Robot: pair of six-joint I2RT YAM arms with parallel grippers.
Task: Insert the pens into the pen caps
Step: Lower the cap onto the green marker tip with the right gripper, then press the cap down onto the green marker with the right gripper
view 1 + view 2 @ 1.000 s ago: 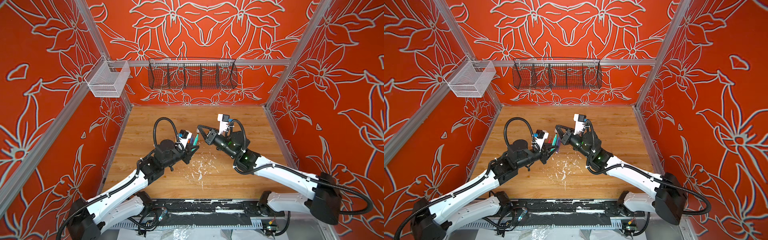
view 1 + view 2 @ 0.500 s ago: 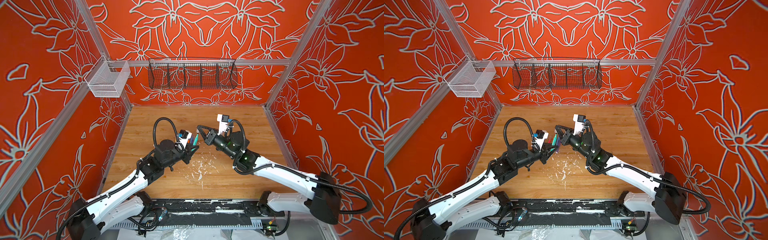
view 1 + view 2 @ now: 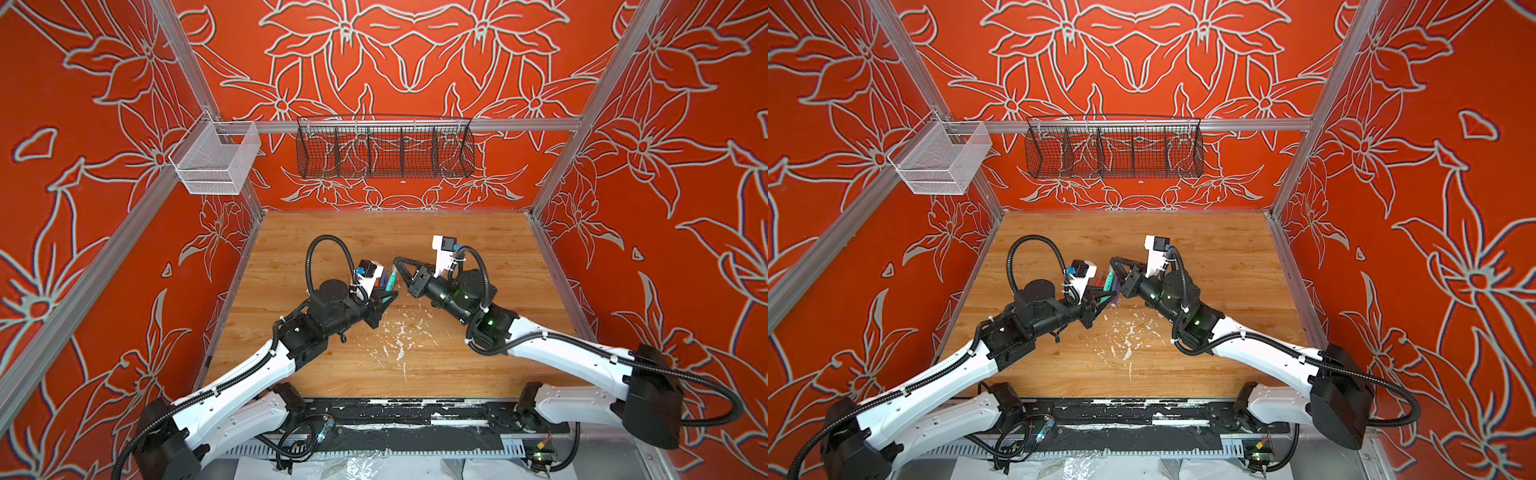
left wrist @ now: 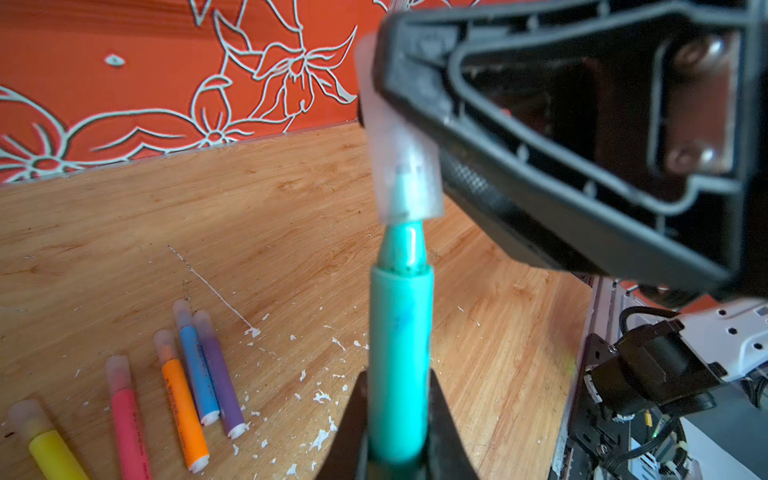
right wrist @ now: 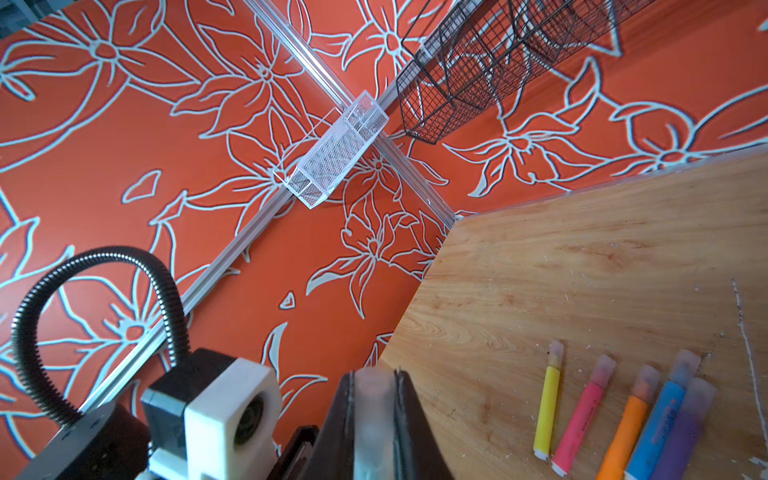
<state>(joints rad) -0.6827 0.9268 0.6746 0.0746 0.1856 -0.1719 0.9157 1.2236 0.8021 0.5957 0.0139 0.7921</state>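
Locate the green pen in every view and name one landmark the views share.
Top view: green pen mid-table, held by the left gripper.
Top view: green pen at the same spot, between both arms.
Left wrist: bottom centre, pointing up, tip inside the clear cap.
Right wrist: not visible; only the clear cap in the right gripper shows.
Shared landmark: the wooden table with white flecks.

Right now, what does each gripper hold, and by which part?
The left gripper pinches the green pen by its rear barrel. The right gripper pinches a clear cap by its closed end; its open end covers the pen's tip.
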